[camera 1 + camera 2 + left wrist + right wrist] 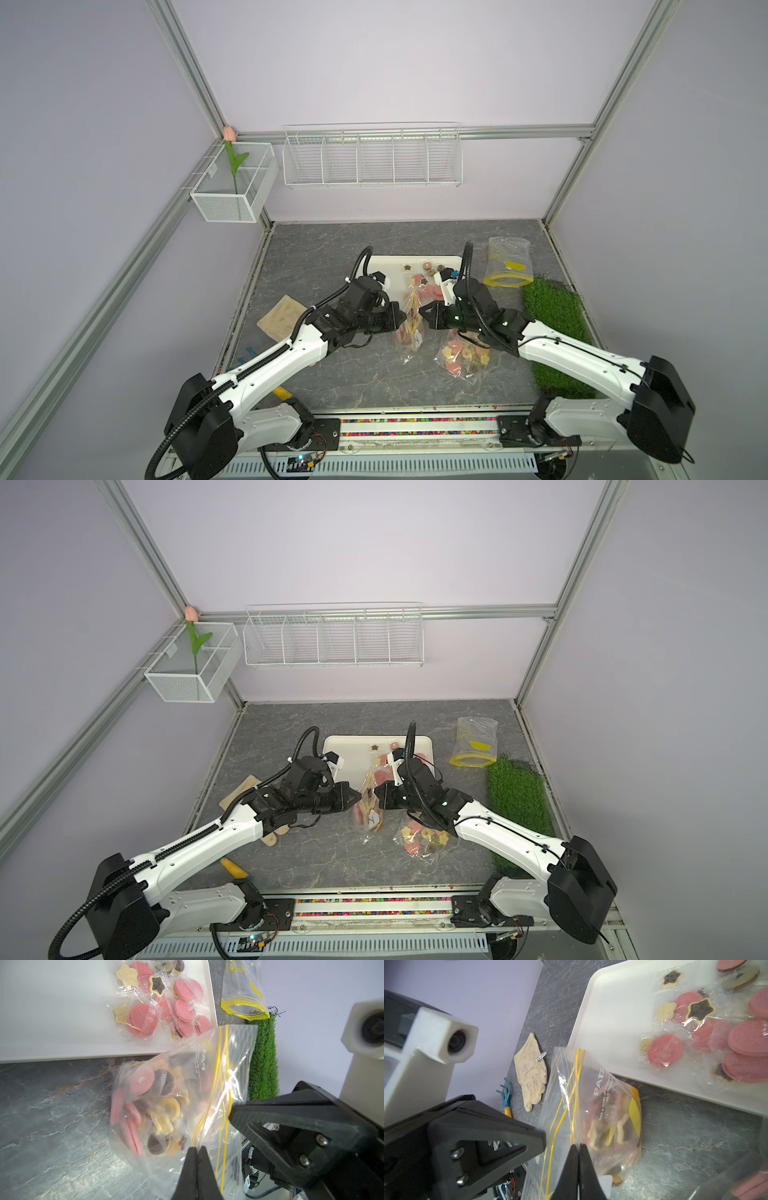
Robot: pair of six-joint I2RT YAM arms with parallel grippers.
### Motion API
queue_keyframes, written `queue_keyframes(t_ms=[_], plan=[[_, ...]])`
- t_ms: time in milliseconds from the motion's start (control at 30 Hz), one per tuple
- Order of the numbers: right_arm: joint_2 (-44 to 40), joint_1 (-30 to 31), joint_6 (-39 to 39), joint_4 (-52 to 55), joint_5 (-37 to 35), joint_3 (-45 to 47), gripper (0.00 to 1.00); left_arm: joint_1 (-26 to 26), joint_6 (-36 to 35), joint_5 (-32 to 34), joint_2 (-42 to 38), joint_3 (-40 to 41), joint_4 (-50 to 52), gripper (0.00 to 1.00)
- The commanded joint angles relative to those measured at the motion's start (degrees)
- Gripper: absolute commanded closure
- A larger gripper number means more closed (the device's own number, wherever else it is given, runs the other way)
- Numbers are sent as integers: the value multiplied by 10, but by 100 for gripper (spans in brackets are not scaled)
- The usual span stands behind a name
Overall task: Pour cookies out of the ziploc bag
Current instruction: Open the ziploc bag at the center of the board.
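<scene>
Left hand [196, 1150] and right hand [578, 1148] are each pinched tight on the clear plastic ziploc bag with thin yellow seal lines [209, 1076], one from either side, gripping the film close to the seal. In both top views the two hands meet nose to nose, with the bag between them just on the near side of the white rectangular plastic tray [386, 266]. Whether its bottom touches the grey marbled counter [328, 257] I cannot tell. Small round pink, dark brown and pale flower-shaped cookies [145, 1105] sit heaped in the lower part of the bag, while more of them (mostly pink discs in clear wrappers) lie on the right half of the tray. A second clear plastic bag of mixed biscuits [463, 355] lies on the counter nearer, under the right arm. Far right, an empty clear bag with a yellow rim [508, 264] rests against the far end of a green artificial grass mat [557, 320]. On the left lie a beige fabric glove [530, 1068] and, near it, a small blue rake with a yellow handle [506, 1096].
</scene>
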State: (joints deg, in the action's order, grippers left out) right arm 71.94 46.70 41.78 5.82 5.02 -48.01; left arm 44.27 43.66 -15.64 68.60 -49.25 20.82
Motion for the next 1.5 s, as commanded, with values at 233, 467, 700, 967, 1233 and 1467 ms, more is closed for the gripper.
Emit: queue_keyframes(t_ms=[233,467,700,967,1233,1467], plan=[[-27,-1,-14,22,-31,1,93,-2,-15,29,-28,-16,24,100],[-34,-1,-16,31,-41,1,93,-3,-22,35,-33,-25,38,100],[-39,-2,-18,36,-46,0,94,-2,-26,49,-46,-24,41,100],[-51,-2,-21,47,-55,1,93,-2,-32,63,-63,-29,57,100],[-70,-2,-28,67,-73,3,93,-2,-43,73,-69,-42,79,100],[-75,-4,-60,98,-79,-9,93,-2,-63,81,-69,-54,103,100]])
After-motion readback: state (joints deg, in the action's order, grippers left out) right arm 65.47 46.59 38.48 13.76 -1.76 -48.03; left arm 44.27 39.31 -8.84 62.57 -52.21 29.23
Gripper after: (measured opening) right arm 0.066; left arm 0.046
